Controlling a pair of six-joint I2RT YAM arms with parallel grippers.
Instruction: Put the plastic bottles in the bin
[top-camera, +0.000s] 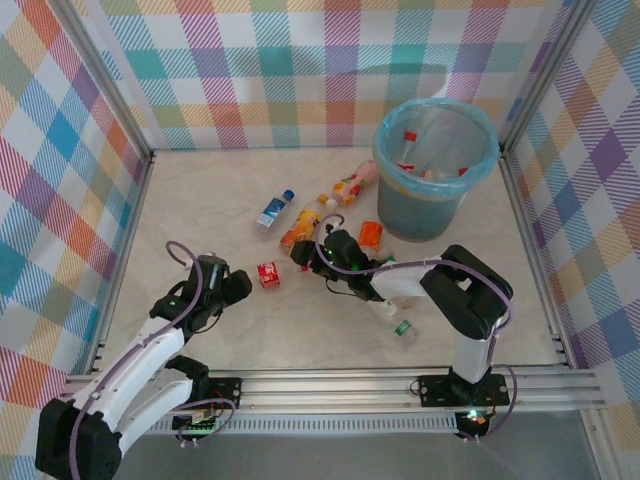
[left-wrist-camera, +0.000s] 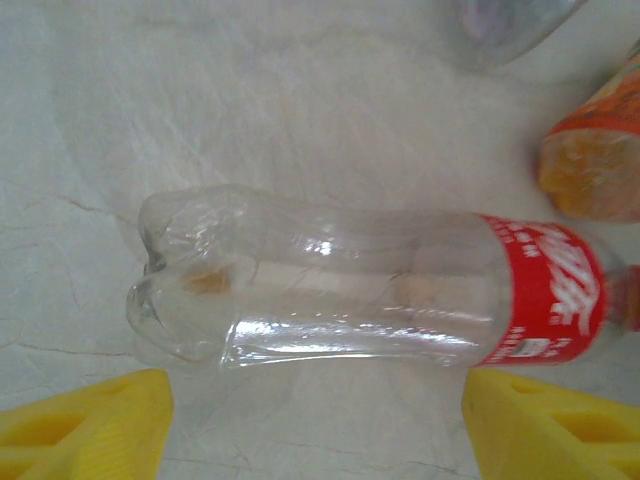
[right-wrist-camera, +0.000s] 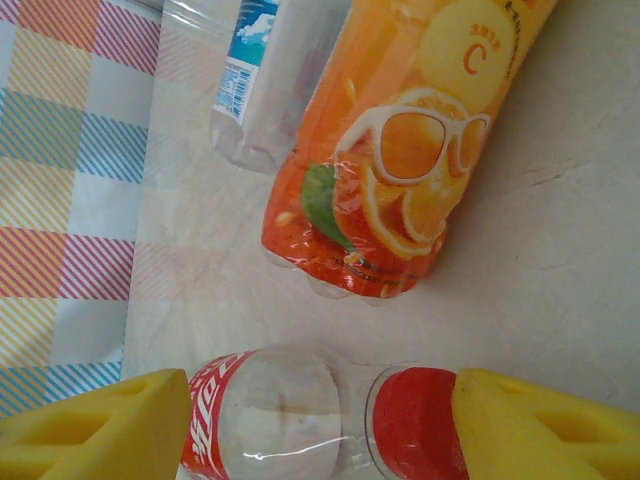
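**Left claw** (left-wrist-camera: 315, 380): open, yellow fingers spread wide, hanging low over the table (top-camera: 200, 200), gripping nothing. Spread presumably to admit a bottle.

**Red-labelled clear bottle** (left-wrist-camera: 330, 290): empty, lying on its side just beyond the left fingertips. Runs along the line between the fingers rather than across it, so probably calls for a wrist turn before any squeeze.

**Green-capped clear bottle** (top-camera: 402, 328): flat on the table beside the right forearm, untouched.

**Right claw** (right-wrist-camera: 320, 400): open likewise, lowered over a red-capped bottle (right-wrist-camera: 290, 420), with the cap just beside one finger and the label end by the other. Touching or apart: cannot tell. Apparently not lifted.

**Orange bottle** (right-wrist-camera: 400, 170): on its side just beyond, near enough to be nudged.

**Blue-labelled bottle** (right-wrist-camera: 260, 70): alongside the orange bottle, farther out.

**Second orange bottle** (top-camera: 370, 234), **pink bottle** (top-camera: 352, 185): lying between the right claw and the bin.

**Bin** (top-camera: 425, 210): upright in the far right corner, with the blue bag folded over the rim to hold it open. Holds several of the plastic bottles (top-camera: 408, 140) already. At least seven left on the table, so roughly midway by judgement.
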